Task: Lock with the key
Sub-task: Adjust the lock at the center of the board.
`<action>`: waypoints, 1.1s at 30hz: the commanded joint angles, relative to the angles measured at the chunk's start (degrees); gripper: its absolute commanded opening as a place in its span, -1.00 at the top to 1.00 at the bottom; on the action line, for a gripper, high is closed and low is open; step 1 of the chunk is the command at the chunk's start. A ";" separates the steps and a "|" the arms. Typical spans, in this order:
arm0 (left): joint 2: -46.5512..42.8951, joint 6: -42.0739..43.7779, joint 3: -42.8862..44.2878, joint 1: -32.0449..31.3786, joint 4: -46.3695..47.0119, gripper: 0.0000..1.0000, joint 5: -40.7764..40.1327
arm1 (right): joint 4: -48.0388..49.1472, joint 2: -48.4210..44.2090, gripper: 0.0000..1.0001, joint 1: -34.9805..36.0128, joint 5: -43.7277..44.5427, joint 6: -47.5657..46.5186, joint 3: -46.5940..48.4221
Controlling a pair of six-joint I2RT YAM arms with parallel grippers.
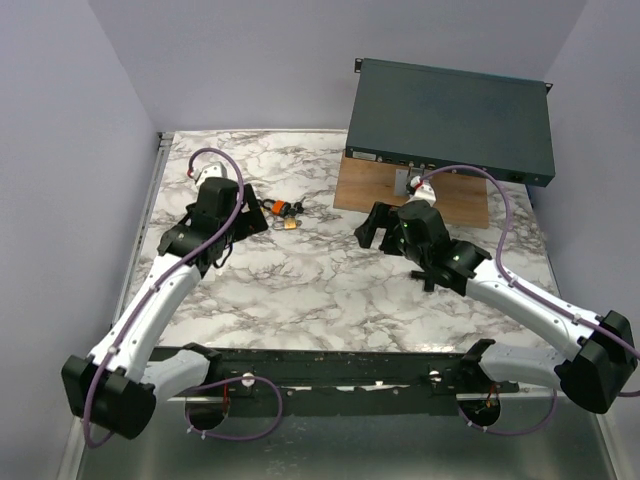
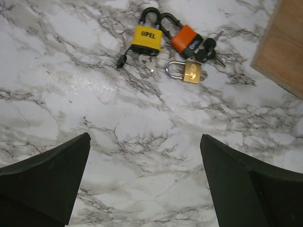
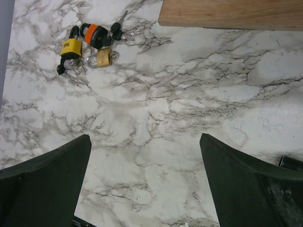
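Observation:
Three padlocks lie bunched on the marble table: a yellow one (image 2: 146, 38), an orange one (image 2: 187, 41) and a small brass one (image 2: 191, 71). Silver keys (image 2: 150, 65) lie under the yellow lock, and black-headed keys (image 2: 207, 48) rest beside the orange lock. The right wrist view shows the same cluster, with the yellow padlock (image 3: 71, 47) at upper left. My left gripper (image 2: 145, 142) is open and empty, just short of the locks (image 1: 285, 211). My right gripper (image 3: 145, 142) is open and empty too, off to the right of them (image 1: 368, 228).
A wooden board (image 1: 445, 198) lies at the back right, carrying a dark green rack unit (image 1: 450, 120) with small fittings along its front. Grey walls close in the table (image 1: 300, 290) on the left, back and right.

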 commanded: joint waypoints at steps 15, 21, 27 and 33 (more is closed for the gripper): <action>44.31 7.65 26.06 10.40 1.04 -0.70 8.87 | -0.50 -5.86 -1.00 0.11 2.33 1.31 -1.63; 51.40 8.36 33.41 11.52 -2.72 -0.65 11.48 | -0.94 -6.17 -1.00 0.17 2.72 1.41 -1.43; 54.54 5.45 37.57 11.96 -7.55 -0.48 13.38 | -0.95 -4.87 -1.00 0.12 2.66 1.43 -0.13; 56.62 0.97 39.92 12.38 -11.12 -0.48 16.62 | 0.41 -3.13 -1.00 0.17 2.07 1.72 1.03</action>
